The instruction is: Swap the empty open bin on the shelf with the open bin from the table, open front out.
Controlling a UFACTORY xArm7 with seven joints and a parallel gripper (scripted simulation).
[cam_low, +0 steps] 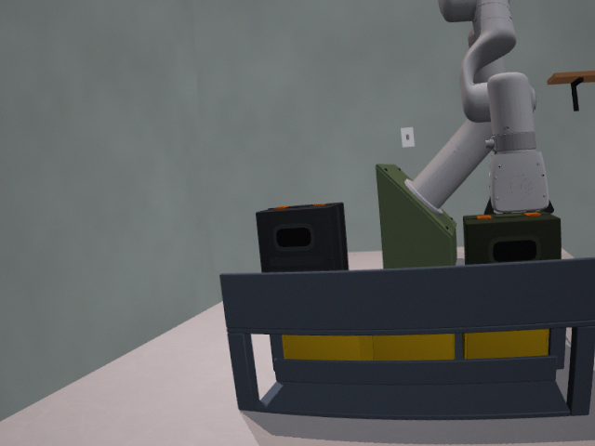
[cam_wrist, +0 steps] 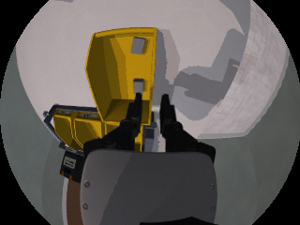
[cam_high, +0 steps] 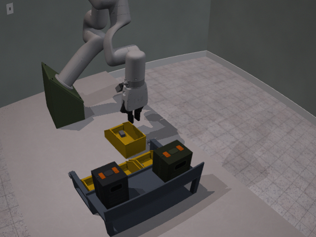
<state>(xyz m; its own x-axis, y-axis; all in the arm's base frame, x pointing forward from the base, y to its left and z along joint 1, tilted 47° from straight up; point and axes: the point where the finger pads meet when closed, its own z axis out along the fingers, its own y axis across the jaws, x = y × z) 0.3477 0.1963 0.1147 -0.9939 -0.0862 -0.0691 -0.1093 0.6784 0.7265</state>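
Observation:
A yellow open bin (cam_high: 132,146) (cam_wrist: 115,69) stands on the table top (cam_high: 38,158) in front of the shelf, with small grey parts (cam_high: 122,133) (cam_wrist: 139,45) in it. My gripper (cam_high: 134,119) (cam_wrist: 151,101) hangs a little above the bin's long rim nearest the tiled floor, pointing down. Its fingers stand a narrow gap apart with nothing between them. The dark grey shelf (cam_high: 158,196) (cam_low: 393,293) holds a row of yellow bins (cam_high: 145,158) (cam_low: 413,347) (cam_wrist: 78,127). I cannot tell which of them is empty. In the exterior view the fingers are hidden behind a dark box.
Two dark boxes with orange latches (cam_high: 110,184) (cam_high: 173,159) (cam_low: 302,237) (cam_low: 511,237) stand on the shelf's top board, over the bins' rear ends. The arm's green base block (cam_high: 63,101) (cam_low: 413,225) stands at the table's far side.

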